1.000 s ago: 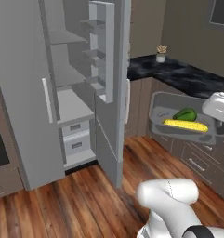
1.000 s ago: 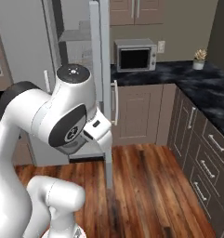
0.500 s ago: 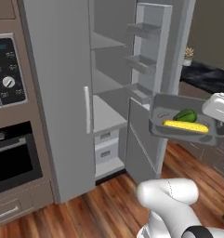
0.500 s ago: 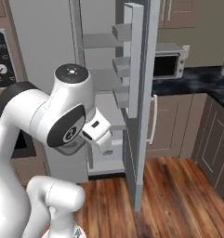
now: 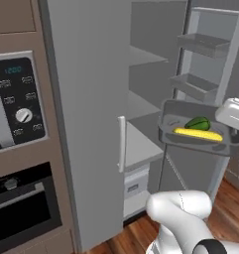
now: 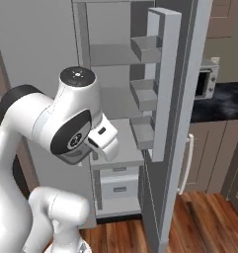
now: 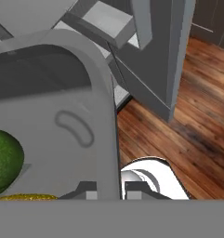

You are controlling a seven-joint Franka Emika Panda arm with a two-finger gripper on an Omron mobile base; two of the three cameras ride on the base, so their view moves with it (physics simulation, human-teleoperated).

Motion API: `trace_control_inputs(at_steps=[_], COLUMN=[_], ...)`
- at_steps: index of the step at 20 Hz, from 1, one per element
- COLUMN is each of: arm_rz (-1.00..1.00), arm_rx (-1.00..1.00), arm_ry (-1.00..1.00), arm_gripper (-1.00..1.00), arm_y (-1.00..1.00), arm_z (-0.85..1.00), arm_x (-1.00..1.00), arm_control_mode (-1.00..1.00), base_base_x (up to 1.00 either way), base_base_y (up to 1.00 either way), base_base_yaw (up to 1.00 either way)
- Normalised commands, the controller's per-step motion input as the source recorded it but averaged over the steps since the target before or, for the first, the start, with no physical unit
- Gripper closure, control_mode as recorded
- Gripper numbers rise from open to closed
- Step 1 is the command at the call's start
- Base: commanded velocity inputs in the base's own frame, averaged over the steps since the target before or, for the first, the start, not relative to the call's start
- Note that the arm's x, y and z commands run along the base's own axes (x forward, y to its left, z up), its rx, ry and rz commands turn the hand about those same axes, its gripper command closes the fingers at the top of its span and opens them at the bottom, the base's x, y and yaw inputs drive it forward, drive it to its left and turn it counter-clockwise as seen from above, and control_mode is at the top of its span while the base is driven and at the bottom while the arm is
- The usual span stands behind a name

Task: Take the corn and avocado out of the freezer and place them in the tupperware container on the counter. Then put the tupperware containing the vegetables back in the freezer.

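The freezer [image 5: 141, 124] is standing open (door swung wide), nearer and more square-on than a second ago because the base has driven. The tupperware container [image 5: 190, 130] is hanging raised before the shelves, the gripper [image 7: 120, 188] clamping its rim. The avocado [image 5: 198, 122] and corn [image 5: 198, 134] are lying inside. Last step, still to come: reaching in, setting it on a shelf.
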Motion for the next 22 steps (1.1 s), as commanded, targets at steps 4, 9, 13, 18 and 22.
trace_control_inputs(at_steps=[4, 9, 13, 18, 22], arm_rz=[0.00, 0.00, 0.00, 0.00, 0.00], arm_rx=[0.00, 0.00, 0.00, 0.00, 0.00], arm_ry=[0.00, 0.00, 0.00, 0.00, 0.00], arm_gripper=[1.00, 1.00, 1.00, 1.00, 1.00], arm_y=[0.00, 0.00, 0.00, 0.00, 0.00], arm_z=[0.00, 0.00, 0.00, 0.00, 0.00], arm_x=[0.00, 0.00, 0.00, 0.00, 0.00], arm_control_mode=[1.00, 1.00, 1.00, 1.00, 1.00], base_base_x=[0.67, 0.58, 0.65, 0.42, 0.21], base_base_y=[0.26, 0.04, 0.00, -0.09, -0.27], base_base_yaw=[0.00, 0.04, 0.11, 0.08, 0.03])
